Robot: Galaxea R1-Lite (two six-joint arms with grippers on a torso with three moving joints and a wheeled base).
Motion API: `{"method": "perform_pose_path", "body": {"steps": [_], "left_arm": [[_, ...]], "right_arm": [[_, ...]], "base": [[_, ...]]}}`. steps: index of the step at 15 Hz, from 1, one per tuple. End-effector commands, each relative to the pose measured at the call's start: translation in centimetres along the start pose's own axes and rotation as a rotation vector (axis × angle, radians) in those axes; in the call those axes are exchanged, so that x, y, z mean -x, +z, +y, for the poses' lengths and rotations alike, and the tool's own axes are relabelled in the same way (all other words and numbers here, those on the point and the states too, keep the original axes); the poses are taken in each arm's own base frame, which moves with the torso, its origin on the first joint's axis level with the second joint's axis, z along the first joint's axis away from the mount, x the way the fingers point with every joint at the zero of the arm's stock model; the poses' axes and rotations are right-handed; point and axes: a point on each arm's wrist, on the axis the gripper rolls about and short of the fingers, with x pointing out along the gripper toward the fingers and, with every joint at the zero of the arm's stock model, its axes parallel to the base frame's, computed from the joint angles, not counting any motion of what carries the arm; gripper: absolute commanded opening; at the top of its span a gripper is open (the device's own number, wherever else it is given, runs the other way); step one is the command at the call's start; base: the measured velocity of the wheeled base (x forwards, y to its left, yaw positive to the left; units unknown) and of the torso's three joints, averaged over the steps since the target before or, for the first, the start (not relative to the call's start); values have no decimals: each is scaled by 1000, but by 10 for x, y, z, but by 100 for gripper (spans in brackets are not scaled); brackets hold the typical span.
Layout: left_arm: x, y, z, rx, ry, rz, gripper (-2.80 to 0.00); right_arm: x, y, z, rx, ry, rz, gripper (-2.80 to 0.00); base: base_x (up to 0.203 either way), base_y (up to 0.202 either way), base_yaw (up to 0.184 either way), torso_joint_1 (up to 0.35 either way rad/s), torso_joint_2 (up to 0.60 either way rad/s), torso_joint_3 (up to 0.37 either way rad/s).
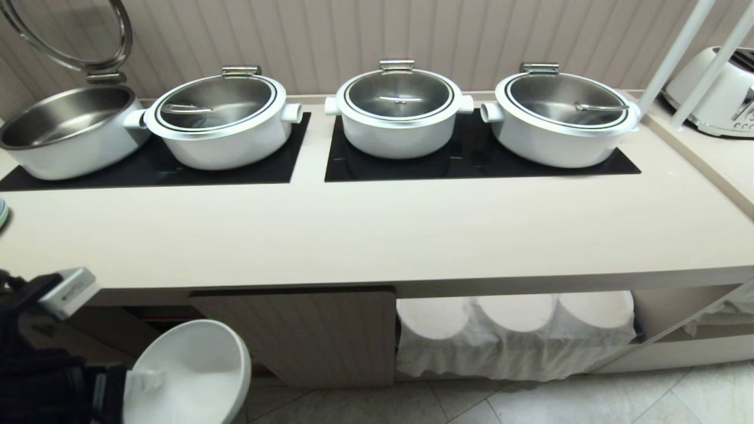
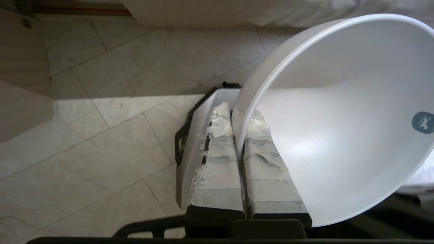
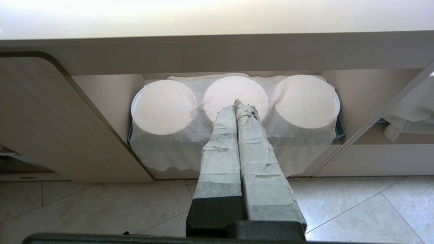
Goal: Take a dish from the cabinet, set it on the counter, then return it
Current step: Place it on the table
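Head view: the left gripper [image 1: 138, 383] sits low at the left, below the front edge of the bench [image 1: 377, 235], holding the bowl [image 1: 188, 371] by its rim. The bowl is in the air in front of the cabinet [image 1: 306, 335], tilted, its opening facing up and toward the camera. On the bench stand 4 pots [image 1: 400, 112] on black panels [image 1: 471, 159].

Left wrist view: the taped fingers [image 2: 217, 162] lie either side of the bowl's rim, jaws pinching it, 1 finger inside and 1 outside. Tiled floor [image 2: 101, 135] lies beneath.

Right wrist view: the right gripper [image 3: 239, 105] hangs before the cloth-draped plates [image 3: 234, 98], jaws pressed together, holding nothing.
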Motion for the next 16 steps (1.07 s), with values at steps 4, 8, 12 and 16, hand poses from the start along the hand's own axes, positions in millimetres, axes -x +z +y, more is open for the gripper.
{"method": "perform_pose_path", "body": {"steps": [4,8,12,16], "left_arm": [[-41,59,-16,111,57,21,-280],[-68,97,-28,201,94,-1,-280],[-104,133,-49,310,119,-14,-280],[-138,158,-76,471,212,-8,-280]], "right_arm": [[0,0,0,0,2,0,-280],[0,0,0,0,0,0,-280],[0,0,0,0,0,0,-280],[0,0,0,0,0,0,-280]], "base": [[0,0,0,0,0,0],[0,0,0,0,0,0],[0,0,0,0,0,0],[0,0,0,0,0,0]]}}
